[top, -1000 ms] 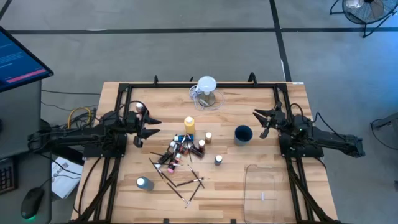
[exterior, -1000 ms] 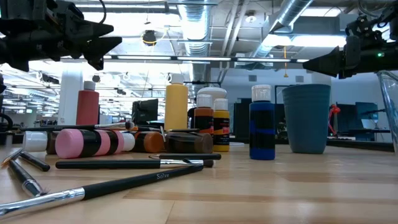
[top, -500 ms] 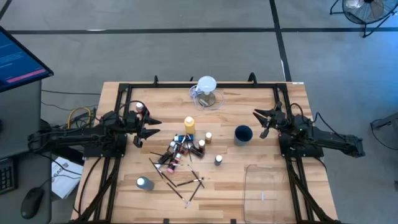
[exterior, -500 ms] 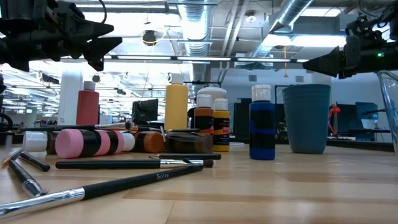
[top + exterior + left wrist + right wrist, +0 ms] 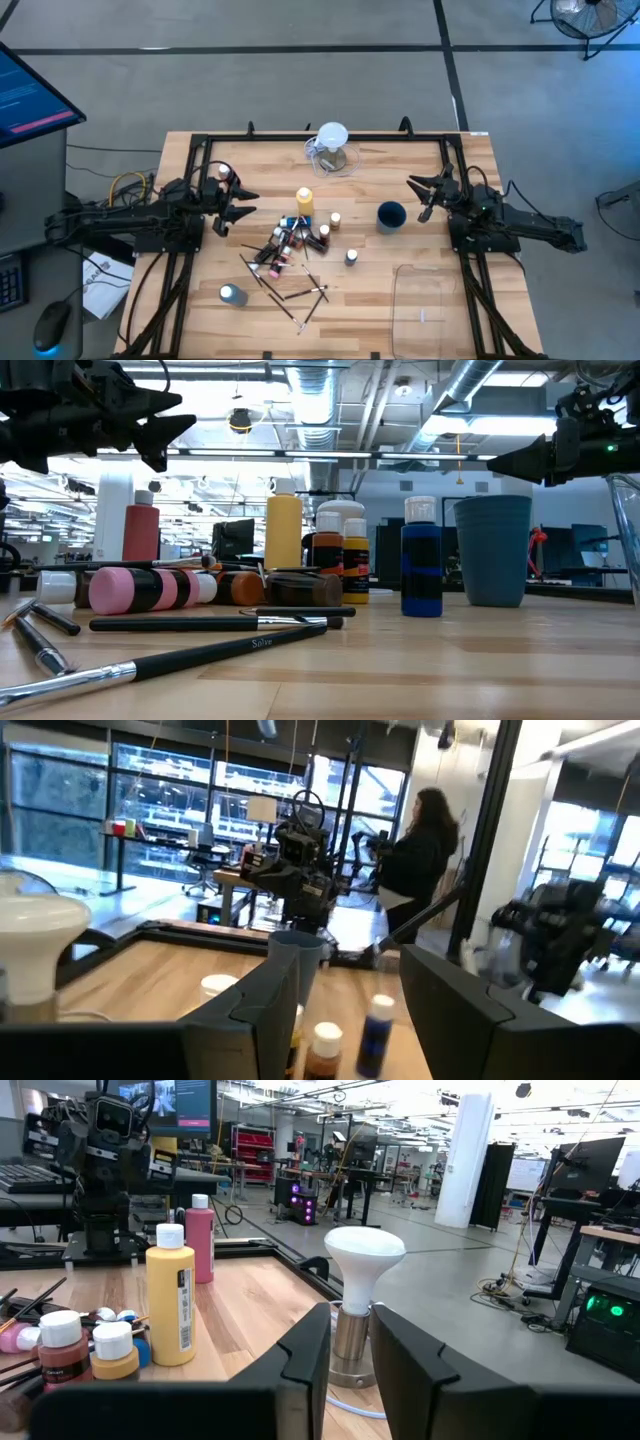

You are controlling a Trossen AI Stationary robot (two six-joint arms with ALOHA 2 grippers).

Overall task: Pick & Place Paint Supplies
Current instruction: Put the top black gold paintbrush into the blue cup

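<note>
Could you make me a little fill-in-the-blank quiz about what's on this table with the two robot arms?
1. The tall bottle standing behind the pile of paints is ____.
2. The dark blue cup stands nearest the ____ gripper.
3. The brushes lie ____ on the table.
4. The left gripper holds ____.

Missing words: yellow; right; flat; nothing
</note>
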